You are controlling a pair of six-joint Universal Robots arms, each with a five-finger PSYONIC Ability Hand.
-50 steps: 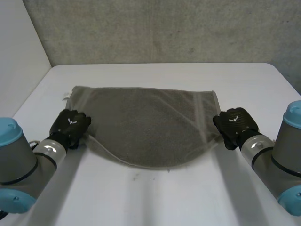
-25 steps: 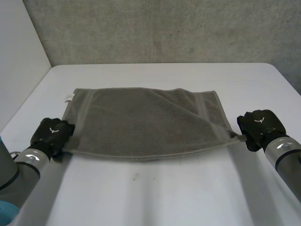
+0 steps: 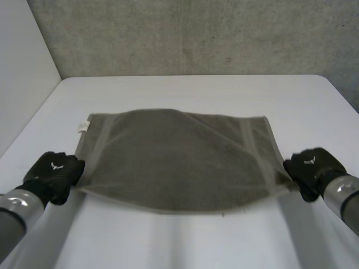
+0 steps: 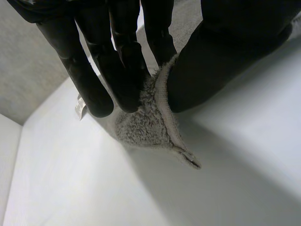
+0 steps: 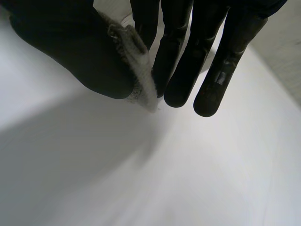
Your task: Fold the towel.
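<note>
Grey towel: my left hand pinches one near corner, my right hand pinches the other.

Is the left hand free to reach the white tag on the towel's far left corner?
Probably not yet: the left hand pinches the towel at its near left corner. Nothing lies between it and the tag, so after letting go the way looks open.

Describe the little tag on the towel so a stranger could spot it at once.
On the white table a grey towel is spread out. At its far corner on the robot's left, beyond the left hand, a small tag sticks out, the only white bit on the grey cloth.
</note>
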